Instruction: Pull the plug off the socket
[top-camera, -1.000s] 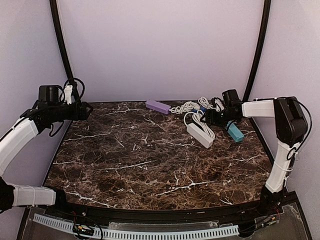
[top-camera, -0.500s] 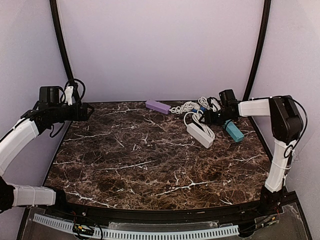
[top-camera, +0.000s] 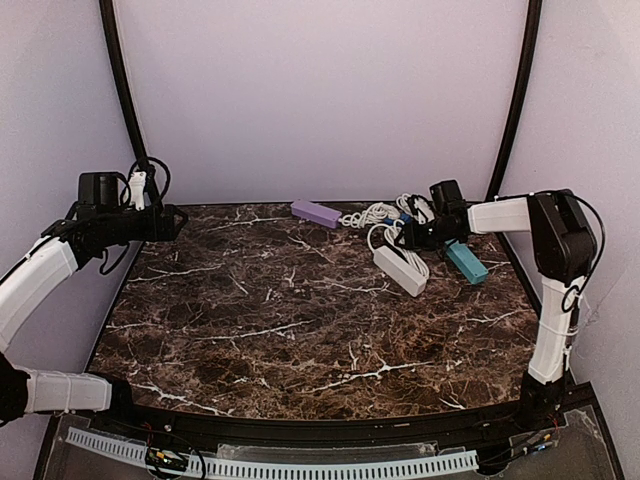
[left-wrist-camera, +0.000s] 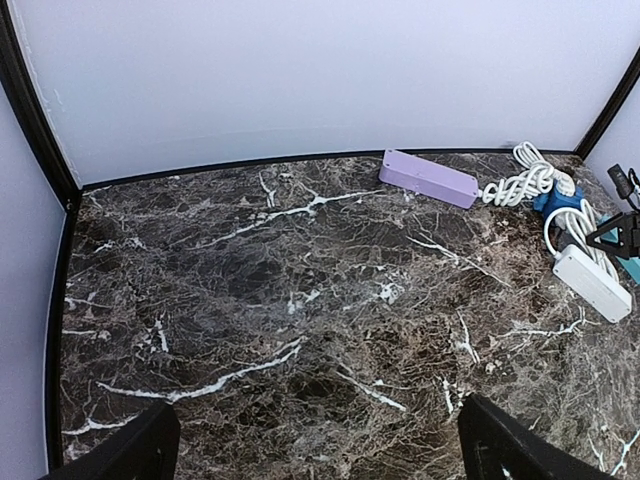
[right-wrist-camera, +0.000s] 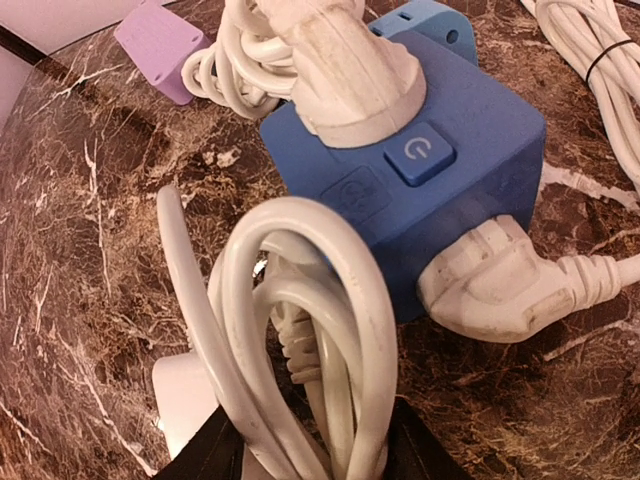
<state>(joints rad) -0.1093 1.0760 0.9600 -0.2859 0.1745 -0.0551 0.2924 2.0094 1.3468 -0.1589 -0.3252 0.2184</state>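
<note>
The socket (right-wrist-camera: 470, 150) is a bright blue cube with a power button. It also shows small at the back right in the top view (top-camera: 396, 216). One white plug (right-wrist-camera: 350, 80) sits in its top face and another white plug (right-wrist-camera: 500, 285) in its near side. My right gripper (right-wrist-camera: 310, 450) is low, just short of the cube. It is open, with a coil of white cable (right-wrist-camera: 300, 320) lying between its black fingers (right-wrist-camera: 200, 455). My left gripper (top-camera: 172, 222) is open and empty, raised over the table's far left.
A white power strip (top-camera: 399, 270) lies just beside the right gripper. A teal power strip (top-camera: 466, 262) lies to its right and a purple power strip (top-camera: 316, 213) at the back centre. Bundled white cables (top-camera: 375, 212) crowd the back right corner.
My right gripper has moved left and toward the back, closer to the blue cube. The left arm has barely moved.
</note>
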